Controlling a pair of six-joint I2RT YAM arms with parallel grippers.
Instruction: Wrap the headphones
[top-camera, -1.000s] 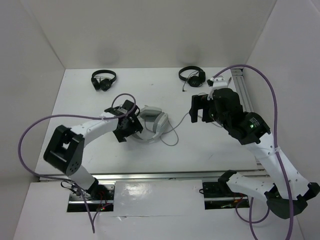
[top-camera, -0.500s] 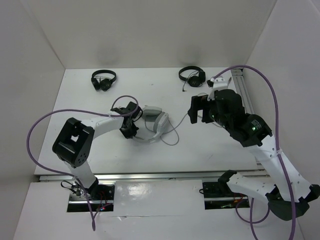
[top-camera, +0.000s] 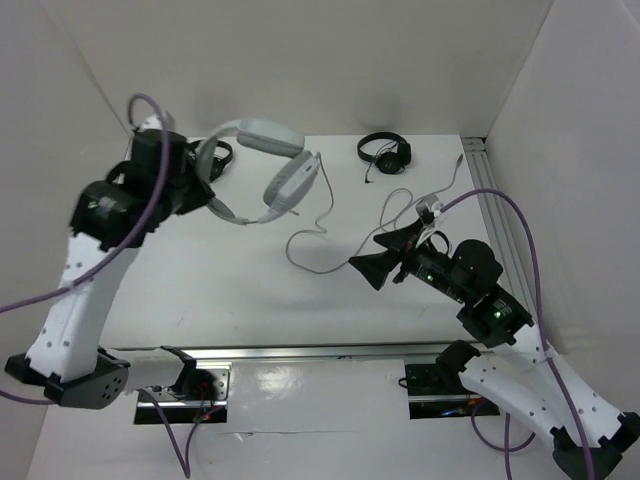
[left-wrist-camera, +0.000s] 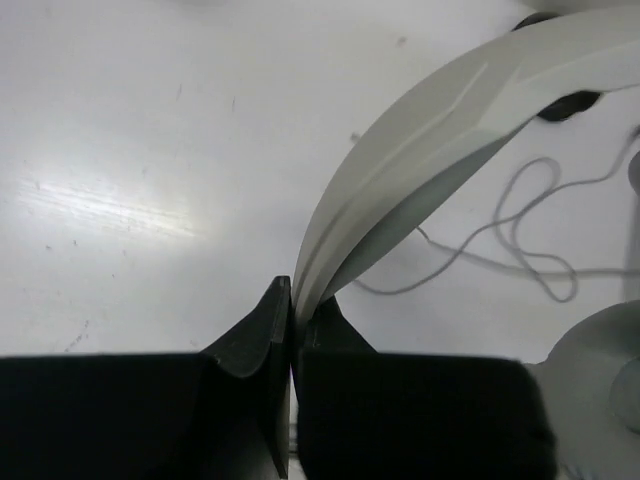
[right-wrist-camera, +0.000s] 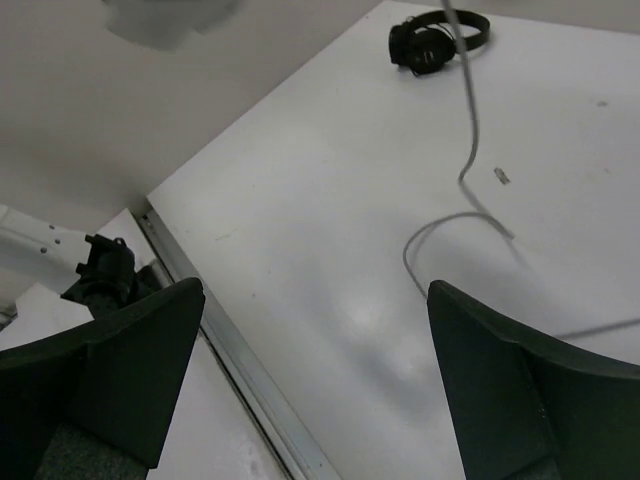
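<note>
The white and light-grey headphones (top-camera: 268, 168) hang in the air over the back left of the table. My left gripper (top-camera: 207, 190) is shut on the middle of their headband (left-wrist-camera: 430, 120), which rises from between the jaws (left-wrist-camera: 293, 300). The pale cable (top-camera: 322, 245) drops from an earcup, loops on the table and runs toward the back right. My right gripper (top-camera: 368, 270) hovers open over the table just right of that loop. In the right wrist view its fingers (right-wrist-camera: 315, 290) hold nothing, and the cable (right-wrist-camera: 447, 226) curls ahead of them.
One small black headphone (top-camera: 385, 151) lies at the back centre-right. Another (top-camera: 218, 153) is partly hidden behind my left arm. A metal rail (top-camera: 482, 172) runs along the right edge and another (top-camera: 300, 352) along the near edge. White walls enclose the table.
My left gripper closed on the headband and lifted the headphones off the table, up and to the back left. My right arm swung nearer, still open.
</note>
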